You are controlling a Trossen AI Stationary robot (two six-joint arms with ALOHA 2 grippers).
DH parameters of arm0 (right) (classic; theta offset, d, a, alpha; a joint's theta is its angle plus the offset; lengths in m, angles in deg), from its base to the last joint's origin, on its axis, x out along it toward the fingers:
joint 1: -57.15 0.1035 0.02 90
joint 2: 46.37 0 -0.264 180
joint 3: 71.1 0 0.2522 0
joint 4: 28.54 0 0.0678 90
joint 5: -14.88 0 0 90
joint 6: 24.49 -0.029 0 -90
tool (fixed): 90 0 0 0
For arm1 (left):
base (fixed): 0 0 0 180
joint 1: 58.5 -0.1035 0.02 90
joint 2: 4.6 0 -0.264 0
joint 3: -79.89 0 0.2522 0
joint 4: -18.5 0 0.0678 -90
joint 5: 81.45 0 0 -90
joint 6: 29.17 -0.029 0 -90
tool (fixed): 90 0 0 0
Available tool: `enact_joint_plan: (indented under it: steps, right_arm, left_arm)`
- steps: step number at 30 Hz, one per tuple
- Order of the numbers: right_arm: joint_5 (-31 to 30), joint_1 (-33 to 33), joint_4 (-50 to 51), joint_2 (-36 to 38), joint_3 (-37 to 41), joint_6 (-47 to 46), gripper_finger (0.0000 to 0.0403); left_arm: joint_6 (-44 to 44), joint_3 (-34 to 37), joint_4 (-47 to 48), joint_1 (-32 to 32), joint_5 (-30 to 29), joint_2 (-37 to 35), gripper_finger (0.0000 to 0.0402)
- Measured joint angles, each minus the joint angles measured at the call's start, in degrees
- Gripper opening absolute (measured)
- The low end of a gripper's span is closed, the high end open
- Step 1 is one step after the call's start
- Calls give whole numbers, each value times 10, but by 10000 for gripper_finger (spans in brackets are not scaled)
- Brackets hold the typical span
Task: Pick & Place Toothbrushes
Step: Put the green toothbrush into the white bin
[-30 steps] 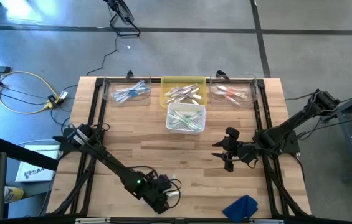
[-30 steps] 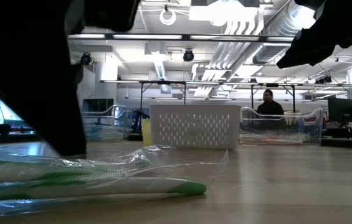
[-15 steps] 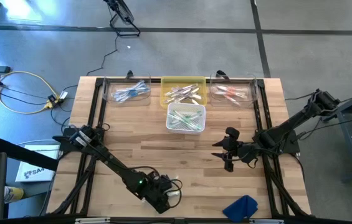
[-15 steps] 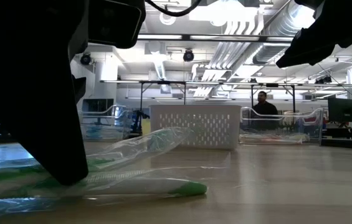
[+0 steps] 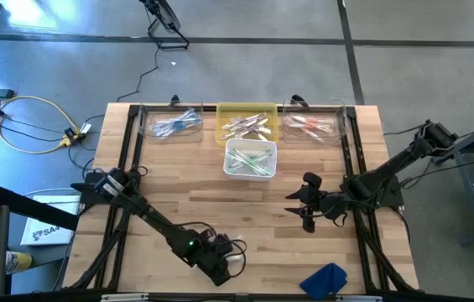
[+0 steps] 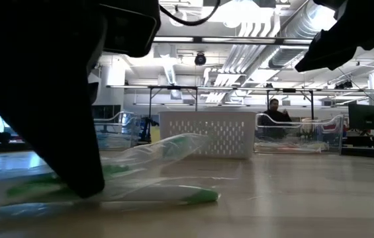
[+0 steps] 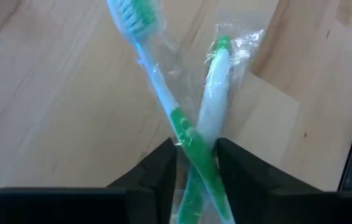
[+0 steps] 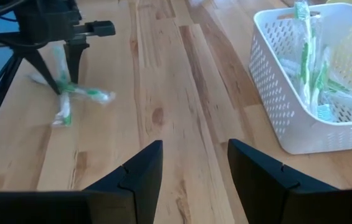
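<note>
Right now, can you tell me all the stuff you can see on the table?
Wrapped toothbrushes: two, green and white, crossed at the table's near edge.
White basket: one, mid-table, green toothbrushes inside.
Yellow tray: one, far edge, centre, pale toothbrushes inside.
Clear trays: two, either side; left one holds blue toothbrushes, right one red ones.
Blue cloth: one, near edge, right.
Left pincer: closing on the wrapped toothbrushes.
Right pincer: open, empty, hanging right of centre.
</note>
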Motion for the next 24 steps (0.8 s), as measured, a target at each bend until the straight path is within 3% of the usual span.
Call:
enact_joint_plan:
  steps: [13,24]
  right_arm:
    - [45,1,1,0,0,5,174]
    - [46,1,2,0,0,9,174]
  left_arm:
    - [-62,-2,-22,-55,36,1,20]
    - [-197,-60,8,-88,51,0,29]
